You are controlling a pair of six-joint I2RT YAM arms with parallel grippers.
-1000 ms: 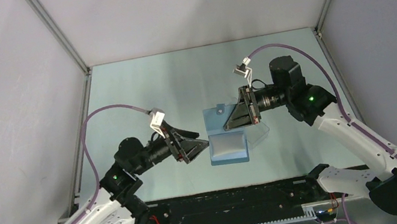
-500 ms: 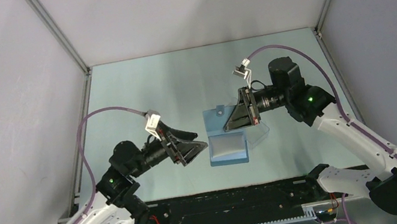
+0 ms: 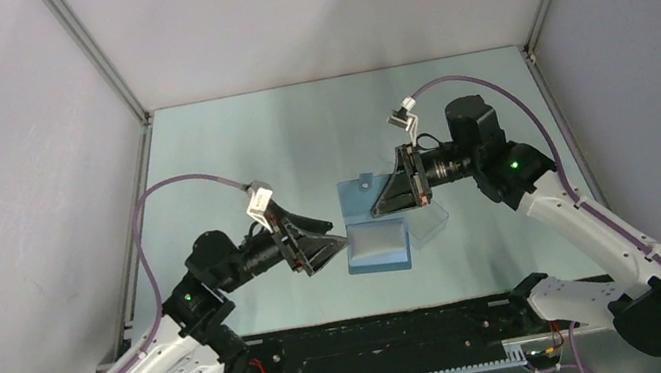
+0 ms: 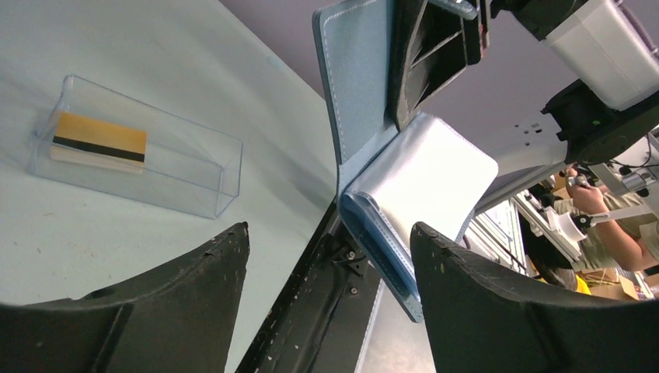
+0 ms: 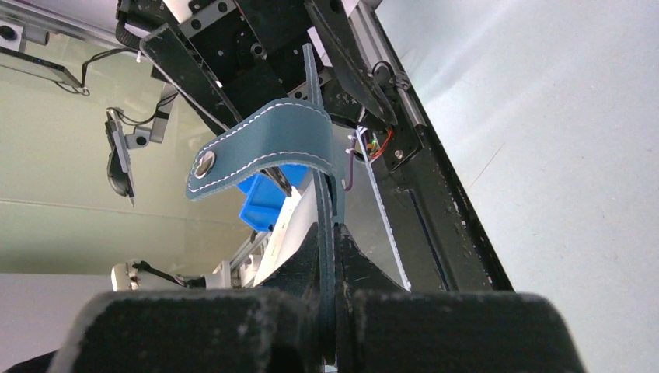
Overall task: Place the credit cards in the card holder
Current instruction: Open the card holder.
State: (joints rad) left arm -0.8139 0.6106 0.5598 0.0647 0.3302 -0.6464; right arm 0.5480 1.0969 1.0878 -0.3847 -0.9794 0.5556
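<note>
1. Fingers of our right gripper point(image 5: 332, 242) are clenched on one thin leaf of the flat blue folding card holder point(image 5: 319, 116). The right wrist view shows that leaf edge-on between them.
2. Our left gripper point(image 4: 330, 231) has its black, scuffed fingers point(image 4: 167, 311) spread wide, grasping nothing. From above, its tips sit just beside the holder's left edge, and we cannot tell whether they touch it.
3. We see the card holder held open above the pale green tabletop point(image 3: 249, 149) between the two arms. In the left wrist view its two leaves meet at an angle, with the gripped leaf rising toward the right fingers.
4. The holder's outside looks like smooth blue leather edged with white stitching. The lining is paler, with a silvery sheen and rounded corners.
5. The right wrist view shows the curved blue strap point(image 5: 264, 140) arching over and its round metal snap stud point(image 5: 206, 163).
6. Only the left wrist view shows the orange-gold plastic credit card point(image 4: 97, 140), which has a black stripe along one edge. It sits inside a clear rectangular plastic box point(image 4: 194, 183) on the tabletop.
7. From above, that box is a faint glassy outline just beside the holder's right side, and we cannot make out the card in it.
</note>
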